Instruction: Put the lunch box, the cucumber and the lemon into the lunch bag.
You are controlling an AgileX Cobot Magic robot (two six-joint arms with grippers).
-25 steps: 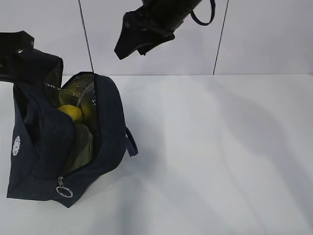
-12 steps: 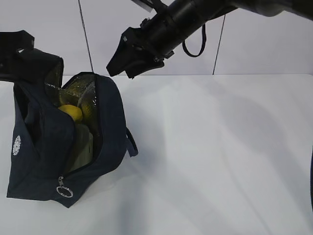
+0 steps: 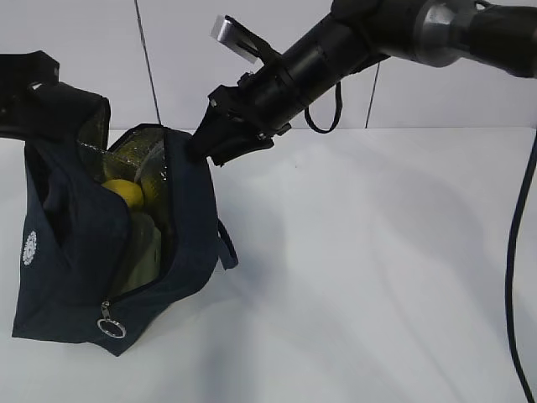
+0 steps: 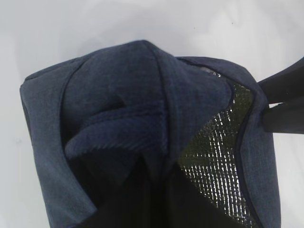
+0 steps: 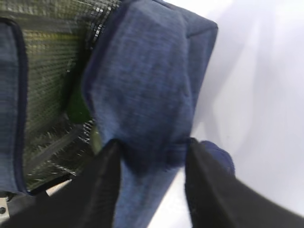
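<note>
The dark navy lunch bag (image 3: 189, 218) stands open at the left, its silvery lining showing. Inside it lie the yellow lemon (image 3: 122, 192) and, below that, the pale green lid of the lunch box (image 3: 143, 248). The cucumber shows only as a dark green patch against the lining in the right wrist view (image 5: 77, 107). My left gripper (image 3: 38, 96) is shut on a fold of the bag's fabric (image 4: 142, 95) and holds the back flap up. My right gripper (image 3: 203, 144) is open, with its fingers (image 5: 102, 185) astride the bag's right wall (image 5: 142, 85).
The white table (image 3: 377, 269) stretches to the right of the bag. The zipper's ring pull (image 3: 110, 327) hangs at the bag's front corner, and a strap loop (image 3: 225, 245) sticks out on its right side. A white wall stands behind.
My right arm has come down and to the left from above the table, and its gripper is now at the bag's right rim. The bag, its contents and my left gripper have not moved.
</note>
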